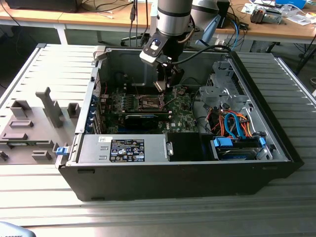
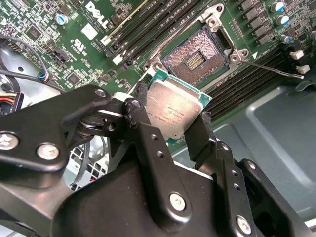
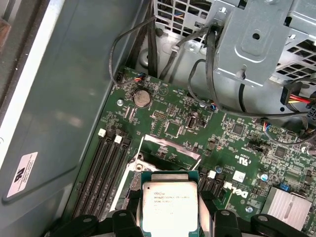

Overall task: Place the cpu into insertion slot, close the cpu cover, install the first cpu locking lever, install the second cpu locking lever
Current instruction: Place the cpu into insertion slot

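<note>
The thin, square, pale-silver cpu (image 2: 175, 108) is clamped at opposite edges between the black fingers (image 2: 200, 136) of the gripper (image 2: 172, 121). It is held above the dark-centred square insertion slot (image 2: 195, 58), not seated.

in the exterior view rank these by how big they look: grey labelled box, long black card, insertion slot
1. grey labelled box, though it sits nearest the camera
2. long black card
3. insertion slot

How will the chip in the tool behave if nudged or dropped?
Likely stiff: the chip is a flat metal-topped plate, held unbent by its edges in the tool. Probably light, being thin. Its smooth top may be slippery; the socket has fine contacts that look fragile.
</note>
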Robot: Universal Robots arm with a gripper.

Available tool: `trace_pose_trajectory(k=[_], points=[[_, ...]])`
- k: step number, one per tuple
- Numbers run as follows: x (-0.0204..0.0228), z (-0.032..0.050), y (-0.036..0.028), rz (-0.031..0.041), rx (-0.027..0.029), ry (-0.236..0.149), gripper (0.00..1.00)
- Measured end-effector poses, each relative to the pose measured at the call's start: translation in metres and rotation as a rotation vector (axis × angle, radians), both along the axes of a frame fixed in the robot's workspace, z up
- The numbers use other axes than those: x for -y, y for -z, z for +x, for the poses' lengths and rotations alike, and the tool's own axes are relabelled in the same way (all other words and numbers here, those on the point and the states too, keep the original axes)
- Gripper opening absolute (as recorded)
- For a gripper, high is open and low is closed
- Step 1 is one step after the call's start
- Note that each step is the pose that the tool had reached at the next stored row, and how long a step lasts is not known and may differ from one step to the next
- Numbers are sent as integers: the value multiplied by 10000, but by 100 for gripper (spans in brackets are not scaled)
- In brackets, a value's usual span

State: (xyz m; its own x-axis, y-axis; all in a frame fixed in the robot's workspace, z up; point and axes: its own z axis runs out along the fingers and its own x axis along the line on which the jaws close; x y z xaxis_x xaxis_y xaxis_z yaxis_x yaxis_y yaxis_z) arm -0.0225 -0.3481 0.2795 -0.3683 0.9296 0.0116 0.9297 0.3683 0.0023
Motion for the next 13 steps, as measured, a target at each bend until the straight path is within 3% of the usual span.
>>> trace_pose_trajectory(k=[13], points=[[0,0,14,0,0,139,55]])
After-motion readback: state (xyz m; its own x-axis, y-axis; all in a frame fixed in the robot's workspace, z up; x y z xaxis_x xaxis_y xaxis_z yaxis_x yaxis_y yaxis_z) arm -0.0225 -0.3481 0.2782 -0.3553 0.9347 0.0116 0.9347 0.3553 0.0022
